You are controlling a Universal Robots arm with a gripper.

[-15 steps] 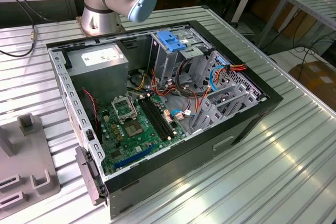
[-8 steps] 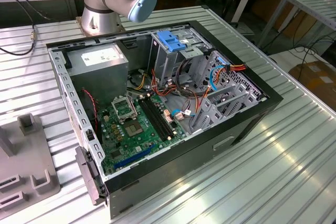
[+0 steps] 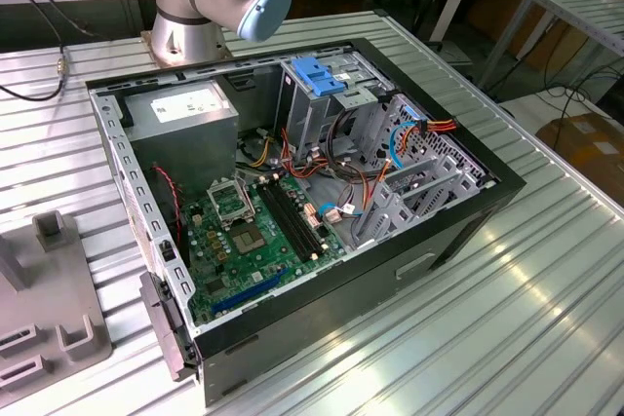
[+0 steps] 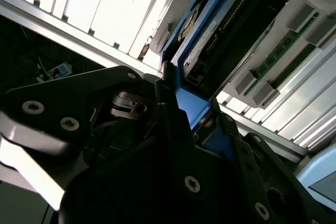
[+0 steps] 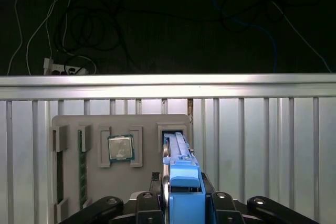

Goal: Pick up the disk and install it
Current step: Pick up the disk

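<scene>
While the disk (image 5: 177,153) stands on edge over the grey tray (image 5: 144,124), near one edge of the slatted table (image 5: 262,140), the gripper (image 5: 184,203) has its fingers pressed narrowly against the blue side rail, holding the disk. I cannot tell whether the disk's far end sits in the tray's slot. In the second wrist view its white label (image 4: 202,40) carries dark print too fine to read. A processor chip (image 5: 120,148) and a memory stick (image 5: 82,166) lie in the tray's other recesses.
</scene>
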